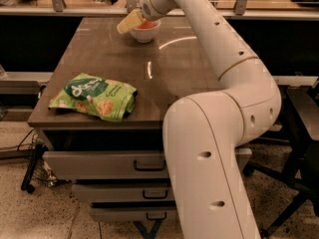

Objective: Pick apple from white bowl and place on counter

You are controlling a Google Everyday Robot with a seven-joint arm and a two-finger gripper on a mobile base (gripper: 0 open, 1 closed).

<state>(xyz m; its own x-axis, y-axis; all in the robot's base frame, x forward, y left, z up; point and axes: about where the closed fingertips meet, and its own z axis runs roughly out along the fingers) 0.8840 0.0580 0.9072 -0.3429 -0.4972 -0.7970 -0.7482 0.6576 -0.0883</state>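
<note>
**Apple in the bowl, gripper at the rim**

Apple (146, 25) sits in the white bowl (144, 35) near the far edge of the counter (169, 68), and only a sliver of its orange-red skin shows above the rim. We see the gripper (132, 21) right at the bowl, reaching in from its right side, with its pale yellowish end lying across the rim and covering part of the fruit. We cannot tell from this view whether it is spread or closed on the apple, so we judge the lift not yet begun.

We take the apple to be firm and fairly heavy for its size, with a smooth skin that could slip under a light or off-centre pinch. Since it is round, we would hold it across its widest part, on opposite sides. It should bear a firm squeeze, though too hard a one would bruise it. The bowl looks light and narrow-based, and we expect it could tip or slide if the apple drags on the rim, so a straight upward lift seems wise.

A green snack bag (94, 96) lies well apart at the near-left corner, above the grey drawers (99, 164). The stretch of counter between bag and bowl looks a fair place to set the fruit down
</note>
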